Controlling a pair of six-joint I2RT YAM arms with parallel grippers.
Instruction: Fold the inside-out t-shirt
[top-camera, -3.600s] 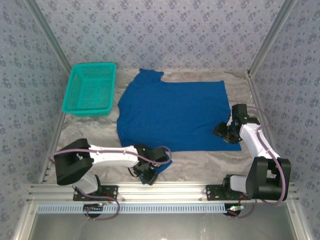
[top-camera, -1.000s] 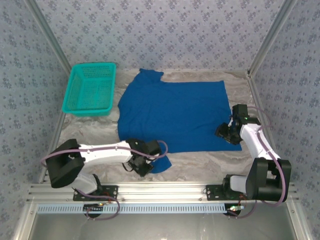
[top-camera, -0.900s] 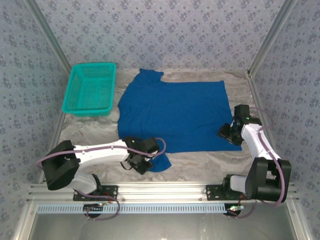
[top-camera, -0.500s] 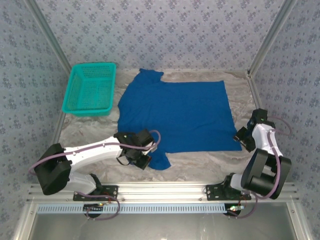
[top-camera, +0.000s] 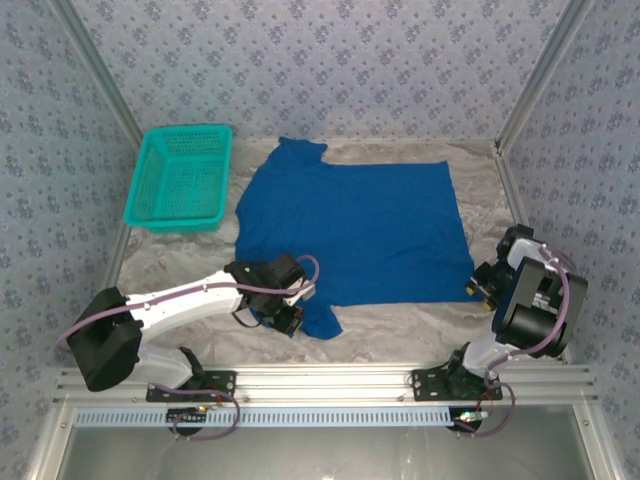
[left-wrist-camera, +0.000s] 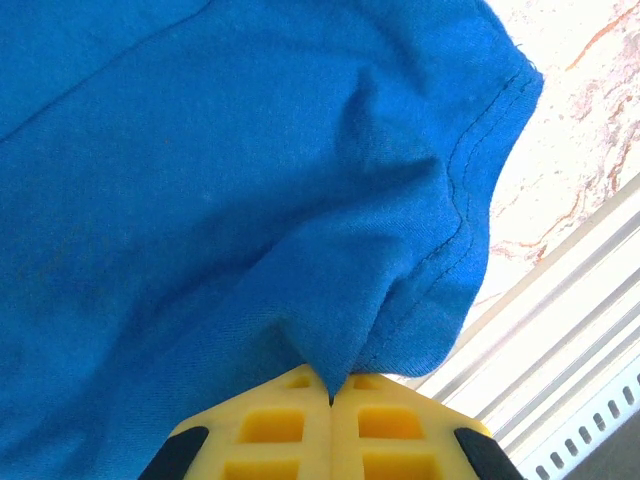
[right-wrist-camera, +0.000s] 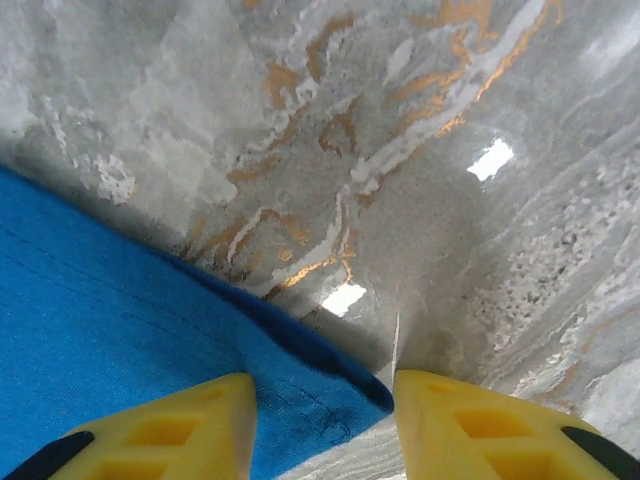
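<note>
Table (top-camera: 400, 322) has the blue t-shirt (top-camera: 350, 230) spread out flat in the middle, w/ one sleeve poking out at the far left. A green basket (top-camera: 180, 178) sits at the far left, near the shirt but not touching it.

My left gripper (top-camera: 288, 318) is down at the near left part of the shirt, by the sleeve that sticks out toward me. In the left wrist cam the left gripper (left-wrist-camera: 331, 385) is squeezed tight. Its two yellow fingers (left-wrist-camera: 280, 425) press together w/ a pinch of blue cloth caught btw them. The cloth bunches into folds above the pinch. The sleeve hem w/ its stitch line curves round beside it. Past the hem I see pale table & the metal rail (left-wrist-camera: 560, 340).

My right gripper (top-camera: 482, 285) is low on the table at the near right corner of the shirt. In the right wrist cam the right gripper (right-wrist-camera: 325, 400) has its yellow fingers (right-wrist-camera: 180, 425) apart. The shirt corner lies flat in the gap. It comes in under one finger & reaches almost to the other. That other finger is over bare table, & I can't tell if it touches the cloth. This gripper has no hold on the shirt.
</note>
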